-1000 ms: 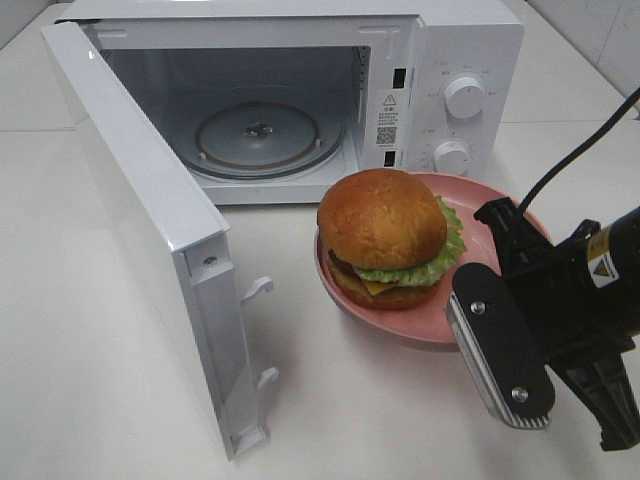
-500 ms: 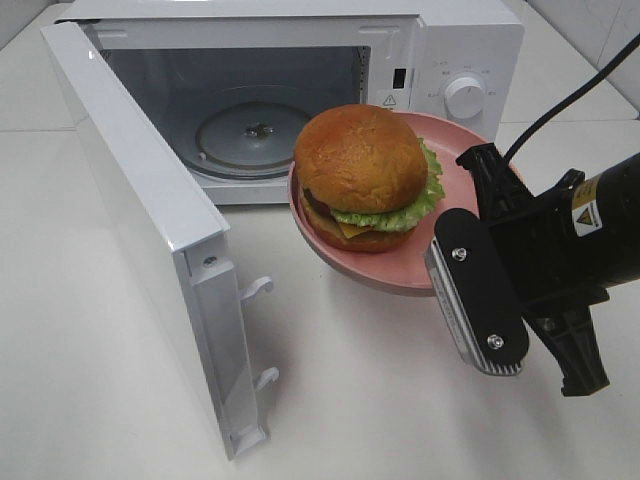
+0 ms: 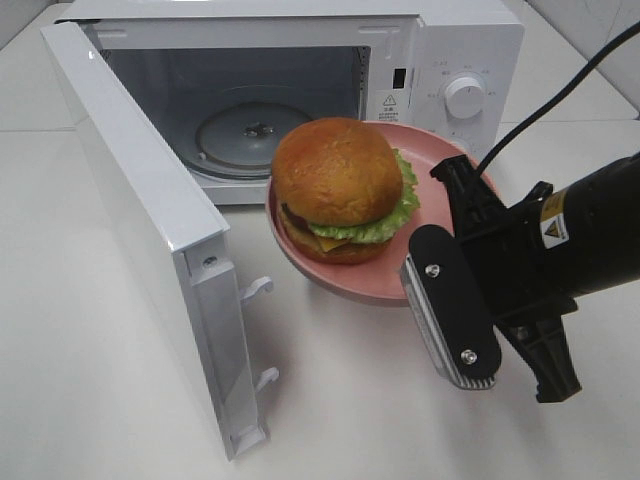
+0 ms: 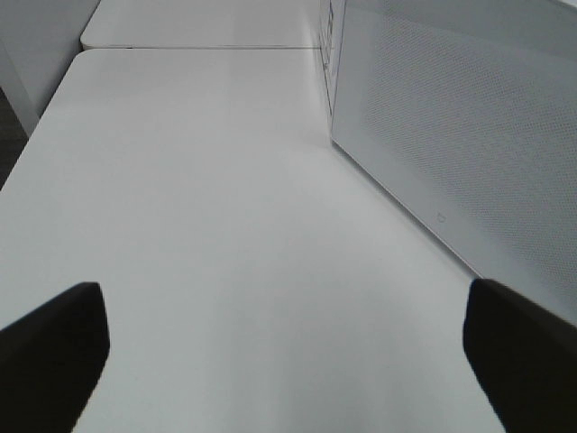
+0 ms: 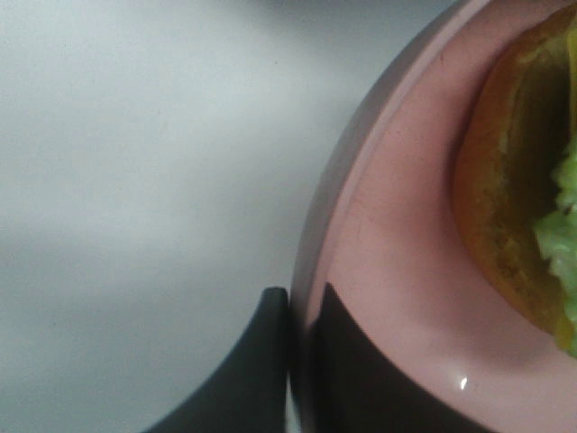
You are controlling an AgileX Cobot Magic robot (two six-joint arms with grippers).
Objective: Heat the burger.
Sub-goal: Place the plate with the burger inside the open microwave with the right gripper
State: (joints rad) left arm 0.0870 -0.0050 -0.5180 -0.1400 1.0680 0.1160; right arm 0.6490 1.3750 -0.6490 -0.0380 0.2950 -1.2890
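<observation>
White tabletop (image 3: 90,330) below; our right gripper (image 5: 299,361) is clamped tight on the plate (image 3: 345,285) rim, burger (image 3: 338,185) sitting on it in front of the open microwave (image 3: 440,60). Left gripper (image 4: 288,361) gapes empty. We should go in level so nothing slides.

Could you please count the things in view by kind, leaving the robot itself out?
microwave: 1
burger: 1
pink plate: 1
Total: 3
</observation>
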